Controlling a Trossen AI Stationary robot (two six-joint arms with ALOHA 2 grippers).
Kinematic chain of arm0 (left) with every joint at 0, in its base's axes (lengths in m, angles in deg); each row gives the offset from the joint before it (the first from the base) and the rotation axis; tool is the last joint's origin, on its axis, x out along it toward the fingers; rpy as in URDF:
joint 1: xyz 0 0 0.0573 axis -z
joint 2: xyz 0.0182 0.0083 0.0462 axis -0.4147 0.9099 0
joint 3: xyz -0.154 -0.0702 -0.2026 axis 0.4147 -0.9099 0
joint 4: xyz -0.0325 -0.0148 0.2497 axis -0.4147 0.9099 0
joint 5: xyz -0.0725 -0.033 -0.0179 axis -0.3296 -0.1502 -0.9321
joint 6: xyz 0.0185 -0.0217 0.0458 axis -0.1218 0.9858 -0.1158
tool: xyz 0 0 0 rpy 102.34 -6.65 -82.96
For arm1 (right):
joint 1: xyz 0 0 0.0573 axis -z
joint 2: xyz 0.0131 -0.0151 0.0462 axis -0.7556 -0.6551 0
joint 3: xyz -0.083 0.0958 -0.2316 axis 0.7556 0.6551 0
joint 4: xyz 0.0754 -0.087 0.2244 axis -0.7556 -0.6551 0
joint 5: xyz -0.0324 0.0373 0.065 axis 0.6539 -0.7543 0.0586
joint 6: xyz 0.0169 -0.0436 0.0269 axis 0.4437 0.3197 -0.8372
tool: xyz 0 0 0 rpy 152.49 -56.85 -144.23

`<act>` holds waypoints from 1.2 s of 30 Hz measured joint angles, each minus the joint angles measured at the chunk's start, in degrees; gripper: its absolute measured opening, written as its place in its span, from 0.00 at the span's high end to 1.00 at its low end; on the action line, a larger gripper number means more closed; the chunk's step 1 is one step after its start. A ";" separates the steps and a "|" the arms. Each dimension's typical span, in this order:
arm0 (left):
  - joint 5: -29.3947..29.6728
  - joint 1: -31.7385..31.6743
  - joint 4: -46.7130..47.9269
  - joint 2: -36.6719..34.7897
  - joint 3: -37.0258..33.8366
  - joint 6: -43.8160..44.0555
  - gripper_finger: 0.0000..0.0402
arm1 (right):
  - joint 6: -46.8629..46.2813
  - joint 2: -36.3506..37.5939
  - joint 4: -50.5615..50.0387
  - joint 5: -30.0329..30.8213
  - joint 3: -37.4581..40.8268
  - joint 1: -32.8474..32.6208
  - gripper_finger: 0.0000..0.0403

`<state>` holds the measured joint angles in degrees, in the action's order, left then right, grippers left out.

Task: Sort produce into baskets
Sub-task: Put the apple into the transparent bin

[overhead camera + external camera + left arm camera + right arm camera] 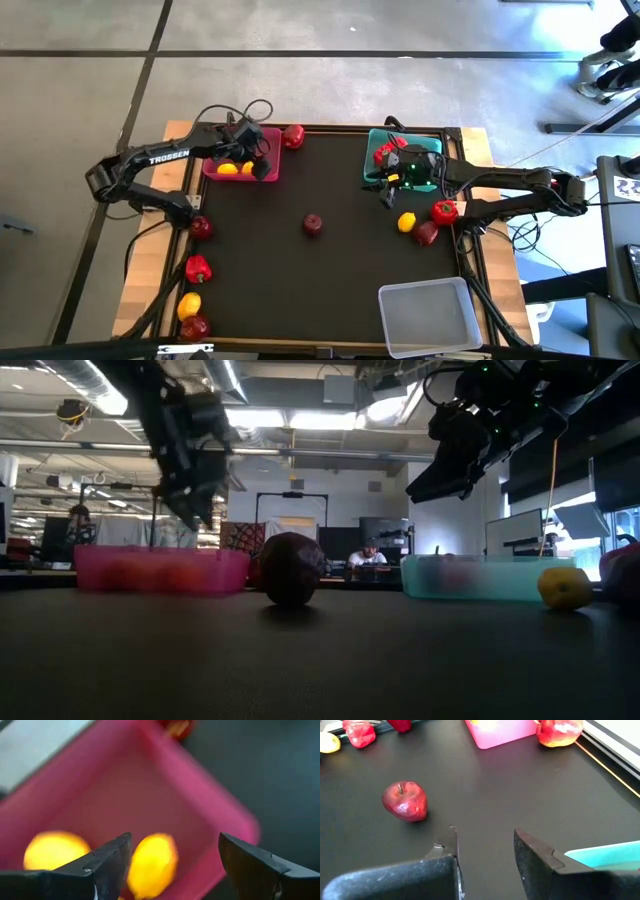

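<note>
The left gripper (258, 150) is held above the pink basket (212, 168) at the far left of the tabletop (300, 280); its fingers (107, 862) are spread apart with nothing between them. Two yellow lemons (150, 865) are seen lying in the pink basket directly beneath it. The right gripper (388, 190) is positioned at the near edge of the teal basket (372, 165), above the tabletop; its fingers (532, 855) are parted by a narrow gap and nothing is held. Red produce is seen inside the teal basket. A dark red apple (313, 224) rests alone mid-tabletop. A lemon (406, 222), a red pepper (444, 211) and an apple (427, 234) are grouped near the right gripper. Further produce is lined along the left edge. The clear basket (430, 318) sits at the near right corner.
</note>
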<state>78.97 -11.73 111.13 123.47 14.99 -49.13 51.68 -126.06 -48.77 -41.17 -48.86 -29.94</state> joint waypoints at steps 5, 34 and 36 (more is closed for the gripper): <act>-6.36 5.39 -5.70 -1.97 3.64 -1.58 0.27 | 0.00 0.00 0.05 0.00 0.00 0.00 0.73; -10.95 32.75 -27.42 12.03 3.71 6.42 0.27 | -1.11 0.00 0.36 -0.34 -0.02 0.00 0.73; -9.96 33.27 -27.47 13.54 3.71 6.86 0.27 | -1.09 0.00 0.35 -0.26 -0.04 -0.01 0.73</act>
<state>69.01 21.54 83.66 137.01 18.70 -42.27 50.58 -126.06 -48.42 -41.43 -48.91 -29.95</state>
